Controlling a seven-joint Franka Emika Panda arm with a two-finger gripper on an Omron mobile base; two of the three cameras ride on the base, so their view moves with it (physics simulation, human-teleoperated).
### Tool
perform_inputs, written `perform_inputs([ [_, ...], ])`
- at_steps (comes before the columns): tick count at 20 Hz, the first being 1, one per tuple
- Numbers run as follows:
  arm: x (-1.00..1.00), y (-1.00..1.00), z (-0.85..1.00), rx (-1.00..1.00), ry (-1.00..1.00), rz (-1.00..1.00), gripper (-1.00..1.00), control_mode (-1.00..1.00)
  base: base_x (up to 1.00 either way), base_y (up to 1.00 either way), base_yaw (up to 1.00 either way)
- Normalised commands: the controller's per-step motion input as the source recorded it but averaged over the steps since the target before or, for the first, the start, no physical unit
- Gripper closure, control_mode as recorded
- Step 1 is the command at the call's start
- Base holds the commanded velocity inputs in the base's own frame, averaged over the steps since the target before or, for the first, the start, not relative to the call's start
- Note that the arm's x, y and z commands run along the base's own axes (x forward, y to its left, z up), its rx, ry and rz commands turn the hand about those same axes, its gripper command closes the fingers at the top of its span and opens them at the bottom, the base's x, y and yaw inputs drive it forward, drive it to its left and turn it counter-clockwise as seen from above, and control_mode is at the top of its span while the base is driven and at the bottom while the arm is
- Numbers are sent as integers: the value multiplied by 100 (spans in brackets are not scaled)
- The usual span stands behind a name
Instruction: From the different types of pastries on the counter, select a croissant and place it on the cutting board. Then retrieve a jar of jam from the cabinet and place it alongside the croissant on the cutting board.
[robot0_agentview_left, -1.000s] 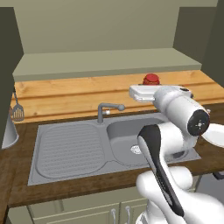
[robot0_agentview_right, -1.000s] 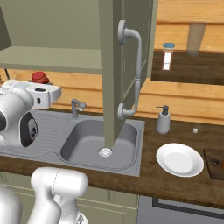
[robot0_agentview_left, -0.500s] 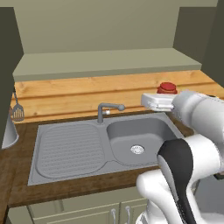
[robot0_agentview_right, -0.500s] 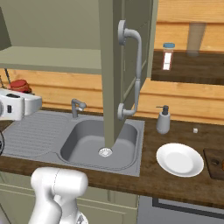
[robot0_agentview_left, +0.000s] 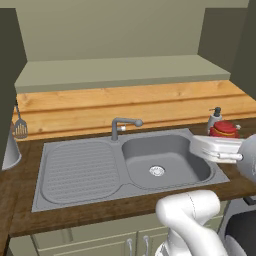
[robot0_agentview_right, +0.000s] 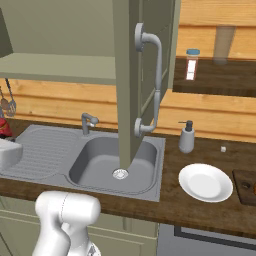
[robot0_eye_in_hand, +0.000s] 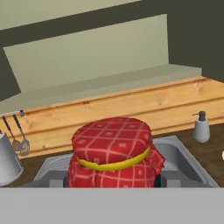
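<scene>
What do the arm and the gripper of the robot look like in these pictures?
The arm is glossy white with thick, rounded segments and a dark joint at the lower right of the left base view. The gripper has a pale grey-white, blocky, flat body. No cables or markings are visible.

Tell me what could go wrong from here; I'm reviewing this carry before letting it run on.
The jar of jam sits in the gripper in front of the sink; a slip would likely drop it onto the counter's front edge or the floor. On the way right, the soap dispenser and the open cabinet door stand near its path and could be clipped. The white plate lies before the cutting board, so a short placement might land there.
</scene>
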Motion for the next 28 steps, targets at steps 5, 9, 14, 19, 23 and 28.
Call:
perform_inputs([
  [5, -24, -3, -1, 1, -1, 0, 100, -100, 0, 0, 0],
  [9, -31, -2, 11, 4, -5, 0, 100, -100, 0, 0, 0],
  [14, -31, -3, 40, 2, -16, -3, 100, -100, 0, 0, 0],
  [19, -31, 0, 31, 0, -15, 0, 100, 100, -7, 0, 0],
  [23, 0, 0, 0, 0, 0, 0, 100, 100, -17, -2, 0],
  [28, 0, 0, 0, 0, 0, 0, 100, 100, -43, -26, -2],
])
